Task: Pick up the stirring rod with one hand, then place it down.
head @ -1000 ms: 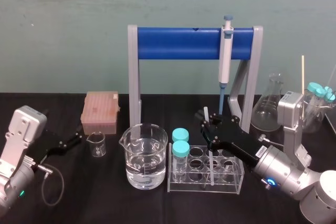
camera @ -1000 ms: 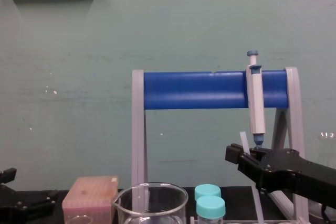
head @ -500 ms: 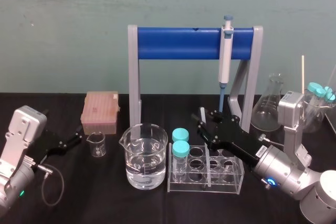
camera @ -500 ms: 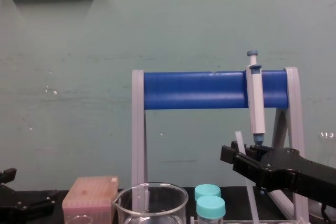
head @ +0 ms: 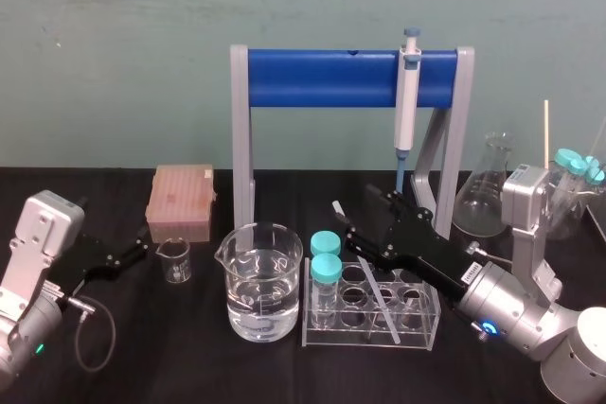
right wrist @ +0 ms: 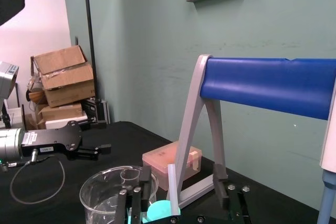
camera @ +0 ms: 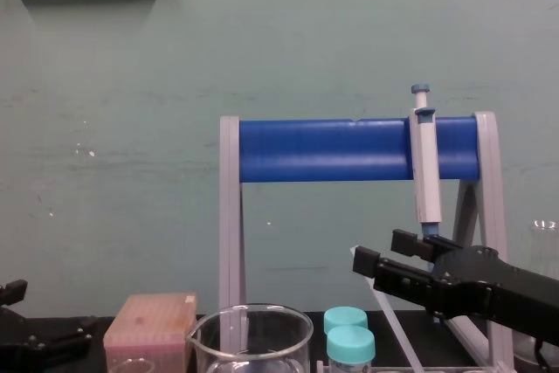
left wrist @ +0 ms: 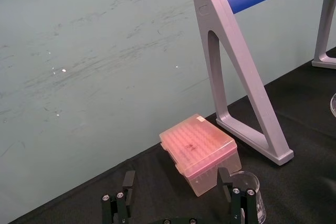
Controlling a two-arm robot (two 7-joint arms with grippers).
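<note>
Right claw (head: 361, 216) gapes wide — stirring rod (head: 374, 281) tilted loose between its fingers; left claw (head: 142, 249) parked open.

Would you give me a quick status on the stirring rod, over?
Right gripper open above the test tube rack. Stirring rod between its fingers, tilted, lower end in the rack. Left gripper open, parked far left.
</note>
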